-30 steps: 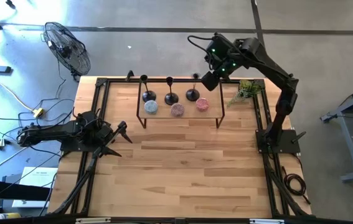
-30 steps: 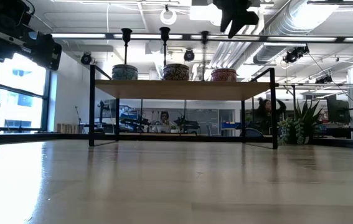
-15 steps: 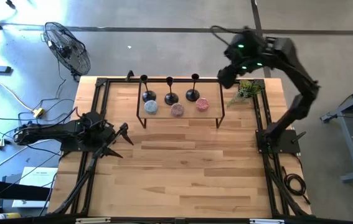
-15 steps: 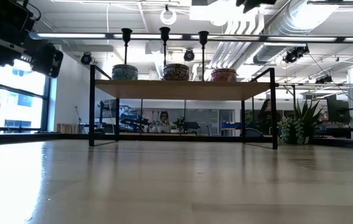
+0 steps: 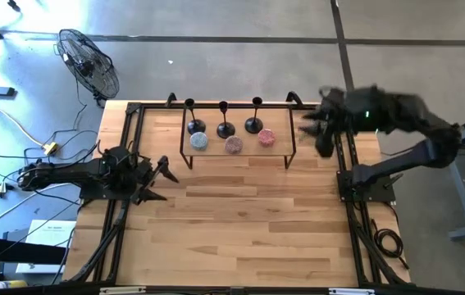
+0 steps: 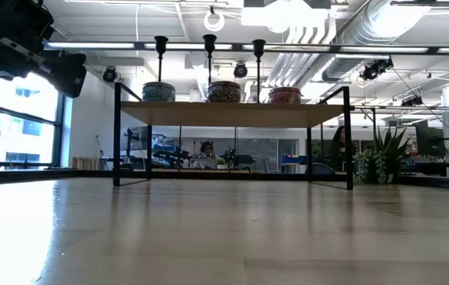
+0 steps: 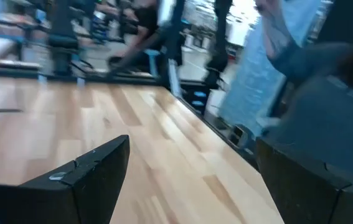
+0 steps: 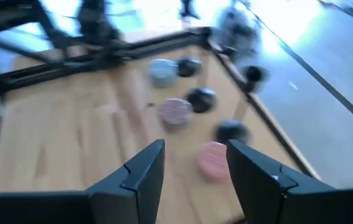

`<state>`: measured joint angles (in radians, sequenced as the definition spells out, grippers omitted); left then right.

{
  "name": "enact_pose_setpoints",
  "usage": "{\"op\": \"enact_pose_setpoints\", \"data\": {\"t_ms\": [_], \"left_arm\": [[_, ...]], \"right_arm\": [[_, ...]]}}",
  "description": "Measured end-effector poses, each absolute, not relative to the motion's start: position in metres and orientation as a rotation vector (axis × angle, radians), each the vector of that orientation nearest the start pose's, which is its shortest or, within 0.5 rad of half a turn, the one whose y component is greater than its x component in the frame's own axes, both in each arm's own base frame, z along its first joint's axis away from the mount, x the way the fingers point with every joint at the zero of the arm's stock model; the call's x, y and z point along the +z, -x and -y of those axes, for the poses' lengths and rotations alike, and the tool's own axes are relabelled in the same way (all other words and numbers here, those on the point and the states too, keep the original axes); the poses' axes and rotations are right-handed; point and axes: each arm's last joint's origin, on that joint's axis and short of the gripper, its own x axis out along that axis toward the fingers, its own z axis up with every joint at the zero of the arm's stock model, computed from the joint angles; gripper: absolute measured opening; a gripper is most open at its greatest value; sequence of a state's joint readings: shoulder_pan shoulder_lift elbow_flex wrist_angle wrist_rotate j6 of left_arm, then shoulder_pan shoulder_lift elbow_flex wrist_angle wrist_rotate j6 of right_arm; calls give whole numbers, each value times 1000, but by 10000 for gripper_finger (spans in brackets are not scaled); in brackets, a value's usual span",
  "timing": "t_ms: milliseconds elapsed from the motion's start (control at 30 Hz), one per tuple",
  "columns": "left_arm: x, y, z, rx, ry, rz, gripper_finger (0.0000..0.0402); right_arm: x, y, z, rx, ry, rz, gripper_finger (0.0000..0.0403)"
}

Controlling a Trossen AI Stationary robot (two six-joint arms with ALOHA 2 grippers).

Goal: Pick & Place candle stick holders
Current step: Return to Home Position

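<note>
Three black candle stick holders [image 5: 195, 124] [image 5: 225, 129] [image 5: 253, 124] stand upright in a row by their round bases on the top board of a black-framed shelf [image 5: 240, 156] at the table's far side. They also show in the low view [image 6: 210, 46] and the right wrist view [image 8: 202, 98]. My right gripper [image 5: 318, 135] is open and empty, to the right of the shelf near the table's right edge; it also shows in its wrist view [image 8: 195, 171]. My left gripper [image 5: 165, 172] is open and empty at the table's left, and its wrist view [image 7: 192, 186] shows the same.
Three small round pots [image 5: 198, 141] [image 5: 234, 145] [image 5: 266, 138] sit on the shelf in front of the holders. A potted plant [image 6: 382, 158] stands at the table's far right corner. A fan [image 5: 93, 65] stands on the floor beyond the far left corner.
My right gripper has swung away from the rightmost holder, toward the table's right edge and somewhat nearer, and now stands to the right of the shelf. The three holders have stayed upright in place on the shelf.
</note>
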<state>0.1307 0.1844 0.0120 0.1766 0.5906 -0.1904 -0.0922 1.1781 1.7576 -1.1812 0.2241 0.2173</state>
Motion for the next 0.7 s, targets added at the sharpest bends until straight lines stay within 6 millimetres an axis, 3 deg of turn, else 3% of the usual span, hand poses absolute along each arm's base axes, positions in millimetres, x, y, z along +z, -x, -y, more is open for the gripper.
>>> {"op": "enact_pose_setpoints", "data": {"t_ms": [133,233,500,700], "left_arm": [[171,-106,-2,-309,212,-14,340],[172,-105,-3,-269,233,-4,340],[175,-100,-1,-315,242,36,340],[174,-95,-1,-268,237,45,340]], "right_arm": [[438,-172,7,-218,-111,-505,167],[409,-163,0,-147,-97,-444,167],[332,-117,-6,-5,-108,-135,167],[280,-89,-3,-15,-90,138,167]]}}
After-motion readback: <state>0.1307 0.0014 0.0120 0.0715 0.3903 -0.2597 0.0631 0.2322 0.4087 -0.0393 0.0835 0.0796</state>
